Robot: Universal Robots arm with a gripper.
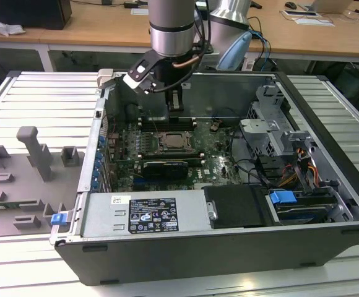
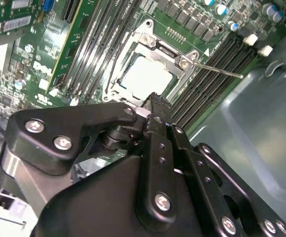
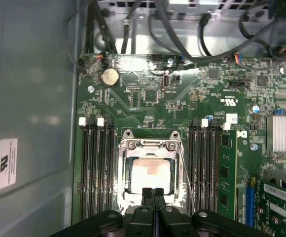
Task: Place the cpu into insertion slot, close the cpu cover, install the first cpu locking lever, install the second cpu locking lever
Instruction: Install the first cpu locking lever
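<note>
I record a ribbed metal desk [image 1: 37, 99] carrying an open computer case [image 1: 198, 263] that lies on its side with its interior exposed. The arm [image 1: 172, 25] reaches down into the case from above. Its pincer [image 3: 153, 191] is closed, the two fingertips pressed flat together with nothing between them. The tips hang at the edge of the socket [image 3: 122, 165]; I cannot tell whether they touch it. In the exterior view the pincer stands low over the green circuit board [image 1: 127, 148], just on the far side of the socket. Long black memory slots [image 3: 96, 168] run along both sides of the socket. The socket sits near the middle of the board, its silver rim visible in both wrist views. The cover [image 3: 148, 145] lies down flat over the socket, and its square window frames the chip [image 3: 150, 174]. The chip is seated in the socket, level, its pale metal top showing through that window. A thin wire lever [image 3: 186, 177] runs alongside the socket on one flank. In the second wrist view its free end stands out over the neighbouring memory slots, so I log it as unlatched.
</note>
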